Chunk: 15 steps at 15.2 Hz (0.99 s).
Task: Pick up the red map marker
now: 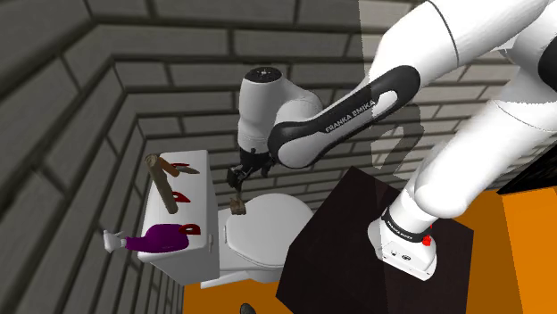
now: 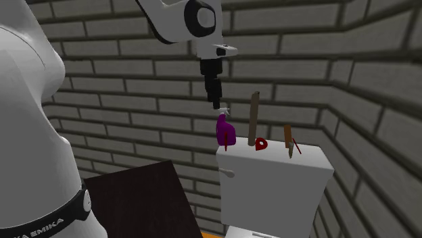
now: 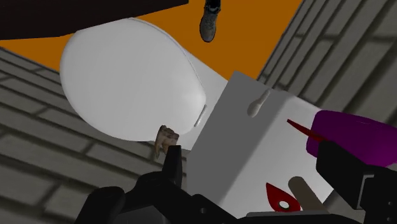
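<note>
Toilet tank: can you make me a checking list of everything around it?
Surface: white toilet tank, markers on top.
Job's thing: red teardrop map marker on the tank, not held.
Clutter: purple bottle-shaped thing, long brown stick, small brown lump by the white toilet seat cover.
Claw: black claw open, empty, hovering, touching nothing.
Cables: nothing seen.
Surroundings: grey brick walls, orange floor.
</note>
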Each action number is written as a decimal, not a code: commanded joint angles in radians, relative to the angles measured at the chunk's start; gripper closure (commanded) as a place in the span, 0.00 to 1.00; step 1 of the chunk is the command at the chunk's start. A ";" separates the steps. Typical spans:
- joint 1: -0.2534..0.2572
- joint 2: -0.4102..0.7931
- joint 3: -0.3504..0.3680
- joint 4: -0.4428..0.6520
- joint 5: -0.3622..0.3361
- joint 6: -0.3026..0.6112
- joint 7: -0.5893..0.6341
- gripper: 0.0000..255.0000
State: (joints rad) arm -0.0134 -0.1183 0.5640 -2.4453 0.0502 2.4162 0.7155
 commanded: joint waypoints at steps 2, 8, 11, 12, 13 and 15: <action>-0.009 0.140 0.037 0.064 -0.137 0.059 0.164 0.00; 0.088 0.423 -0.026 0.244 -0.430 0.102 0.469 0.00; 0.165 0.548 -0.085 0.353 -0.521 0.102 0.572 0.00; 0.190 0.588 -0.104 0.391 -0.543 0.101 0.600 0.00; 0.213 0.628 -0.122 0.431 -0.563 0.098 0.625 0.00; 0.259 0.706 -0.155 0.515 -0.593 0.090 0.666 0.00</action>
State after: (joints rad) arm 0.2204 0.5442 0.4262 -1.9795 -0.5258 2.5138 1.3587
